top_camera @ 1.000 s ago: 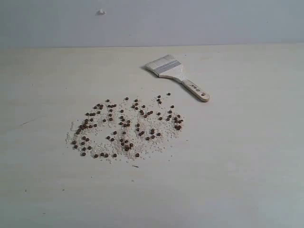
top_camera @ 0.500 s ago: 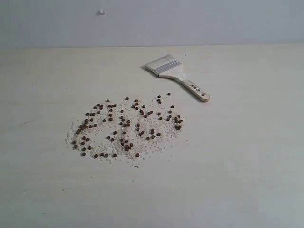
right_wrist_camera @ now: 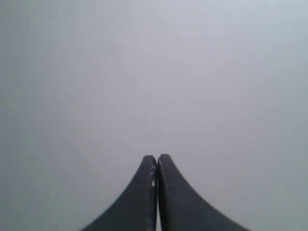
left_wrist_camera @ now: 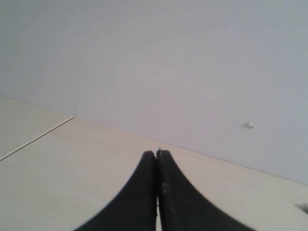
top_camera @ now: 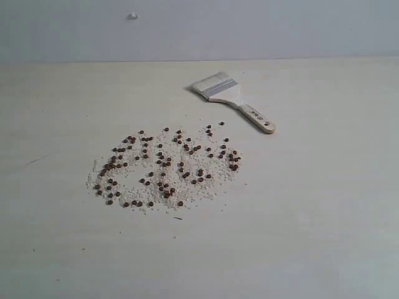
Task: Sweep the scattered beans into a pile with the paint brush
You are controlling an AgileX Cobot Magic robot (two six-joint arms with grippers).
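Small dark reddish-brown beans lie scattered among whitish crumbs over a wide patch in the middle of the pale table. The paint brush lies flat behind and to the right of them, pale bristles toward the far left, wooden handle with a hole toward the near right. Neither arm shows in the exterior view. My left gripper is shut with nothing between its black fingers, over bare table near the wall. My right gripper is also shut and empty, facing only plain grey wall.
A grey wall rises behind the table, with a small white knob on it, the knob also seen from the left wrist. A seam in the table runs near the left gripper.
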